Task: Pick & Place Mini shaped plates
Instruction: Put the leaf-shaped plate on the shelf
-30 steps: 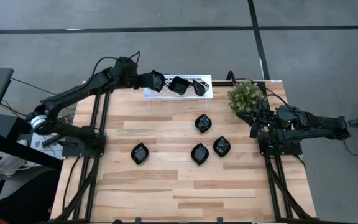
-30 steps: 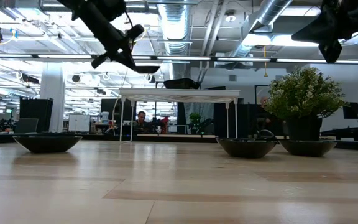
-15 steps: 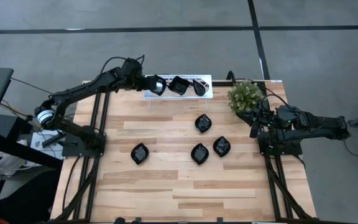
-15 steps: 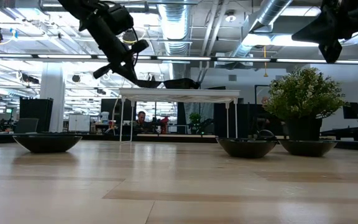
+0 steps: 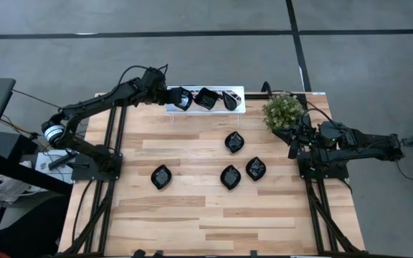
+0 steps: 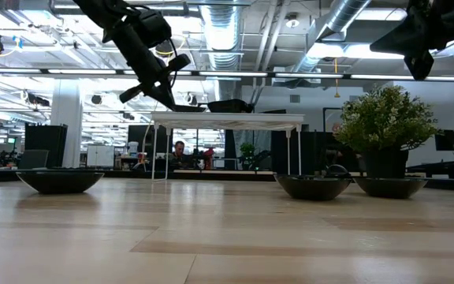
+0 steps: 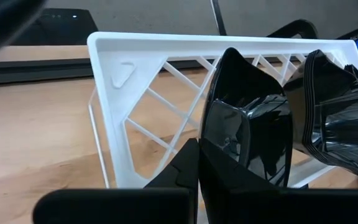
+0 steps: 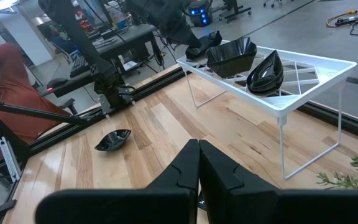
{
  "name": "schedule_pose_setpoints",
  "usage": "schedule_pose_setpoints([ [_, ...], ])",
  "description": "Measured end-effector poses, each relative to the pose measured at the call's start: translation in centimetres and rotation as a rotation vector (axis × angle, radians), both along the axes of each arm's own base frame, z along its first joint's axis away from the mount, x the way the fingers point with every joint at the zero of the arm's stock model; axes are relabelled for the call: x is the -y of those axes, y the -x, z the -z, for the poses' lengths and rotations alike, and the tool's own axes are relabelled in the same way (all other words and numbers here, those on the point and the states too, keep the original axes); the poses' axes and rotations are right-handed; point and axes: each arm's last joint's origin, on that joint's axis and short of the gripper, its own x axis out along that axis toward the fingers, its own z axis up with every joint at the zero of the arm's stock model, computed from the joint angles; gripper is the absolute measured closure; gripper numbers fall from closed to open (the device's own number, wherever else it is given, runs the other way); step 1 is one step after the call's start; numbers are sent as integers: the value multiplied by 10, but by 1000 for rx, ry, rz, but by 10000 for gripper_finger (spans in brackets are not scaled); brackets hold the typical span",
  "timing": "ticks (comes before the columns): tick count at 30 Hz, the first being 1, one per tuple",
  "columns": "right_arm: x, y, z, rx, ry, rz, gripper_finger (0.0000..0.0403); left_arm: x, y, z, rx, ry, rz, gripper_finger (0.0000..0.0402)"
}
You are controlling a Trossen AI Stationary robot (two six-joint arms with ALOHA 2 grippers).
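My left gripper (image 5: 171, 95) is at the left end of the white lattice tray (image 5: 236, 90) at the table's far edge, shut on a glossy black mini plate (image 7: 247, 130). Two more black plates (image 5: 206, 98) (image 5: 229, 100) lie on the tray's top. Several others rest bottom-down on the wooden table, among them one at the left (image 5: 162, 176) and one near the middle (image 5: 234, 142). My right gripper (image 8: 197, 155) is shut and holds nothing, parked above the table's right edge beside the potted plant (image 5: 284, 111). My left gripper pinches the plate's rim (image 7: 219, 155) between its two fingers, at the plate's end nearest the arm. The fingers (image 6: 166, 93) slant down from the table's left side. The plate (image 6: 186, 107) is tilted at the level of the tray's top; whether it rests there, I cannot tell.
The tray stands on thin white legs (image 6: 154, 150) above the table. The potted plant stands at the far right corner. Bare wood (image 5: 214, 222) lies along the near half of the table. A person in a red top (image 8: 11, 93) sits beyond the table.
My left gripper has gone down and a little toward the tray with the plate, tipping further downward. The plate has come from above the tray's left end to the level of the tray's top. The gripper stays shut on it.
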Motion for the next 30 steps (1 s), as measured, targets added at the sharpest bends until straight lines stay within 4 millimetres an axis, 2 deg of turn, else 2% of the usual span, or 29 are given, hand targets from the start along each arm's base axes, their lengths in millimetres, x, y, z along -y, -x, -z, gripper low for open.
schedule_pose_setpoints([
  [21, 0, 0, 0, 0, -1, 0, 401, 0, 0, 0, -11, -14, -8, 364],
  [30, 0, 0, 0, 0, -1, 0, 401, -1, 1, 0, -48, -53, 14, 323],
])
